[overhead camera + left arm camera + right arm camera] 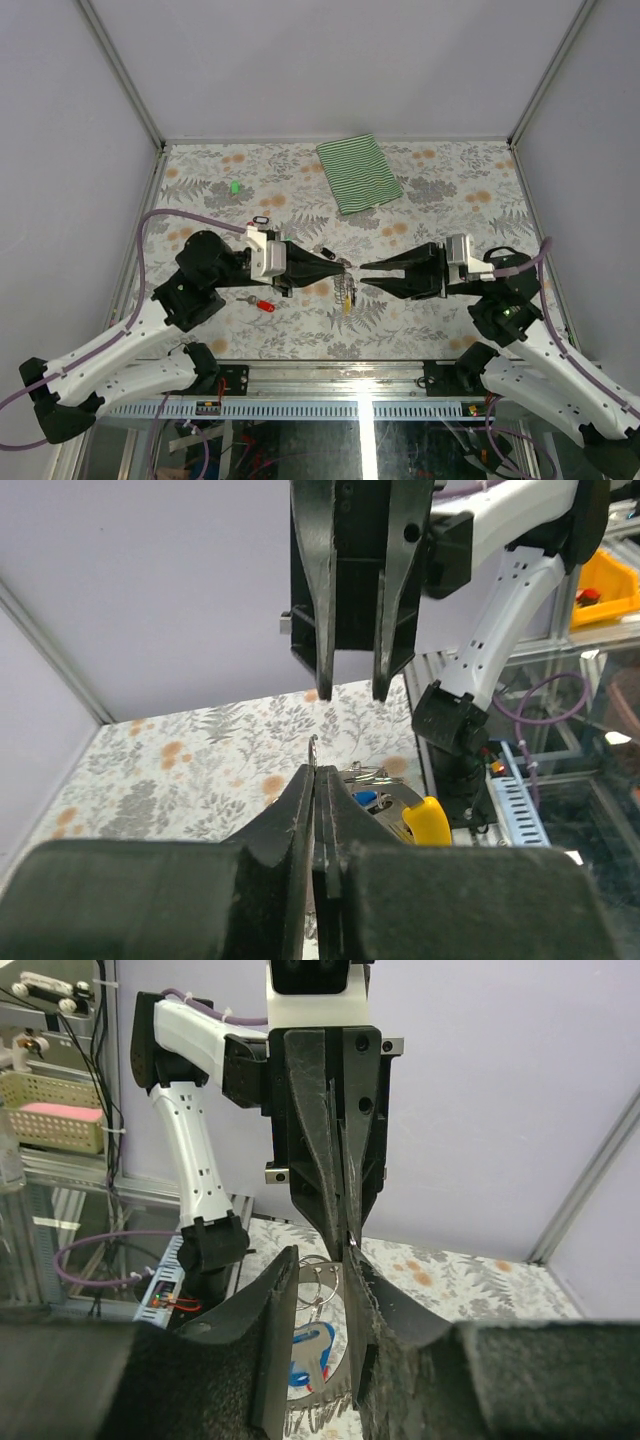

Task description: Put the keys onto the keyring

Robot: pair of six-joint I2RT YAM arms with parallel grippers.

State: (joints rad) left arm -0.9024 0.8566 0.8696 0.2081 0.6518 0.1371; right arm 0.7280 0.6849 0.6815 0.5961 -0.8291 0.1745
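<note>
Keys: over 5 tot., each w/ 1 tag. 1 green key (235, 186), 2 red keys (266, 305), 1 yellow key (432, 820), 1 blue key (365, 798), 2 black keys (322, 251). 1 ring (345, 290). 1 striped cloth (360, 172). 1 table (450, 200). 2 robot arms: left arm (100, 365) & right arm (560, 365).

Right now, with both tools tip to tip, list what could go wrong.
1. The left tool pinches only a sliver of metal, apparently the keyring, at its very tips. The ring, carrying a blue tag and a yellow tag, could slip and drop.
2. The right tool stands open right against those tips. Closing or advancing could bump them and jar the grip loose.
</note>
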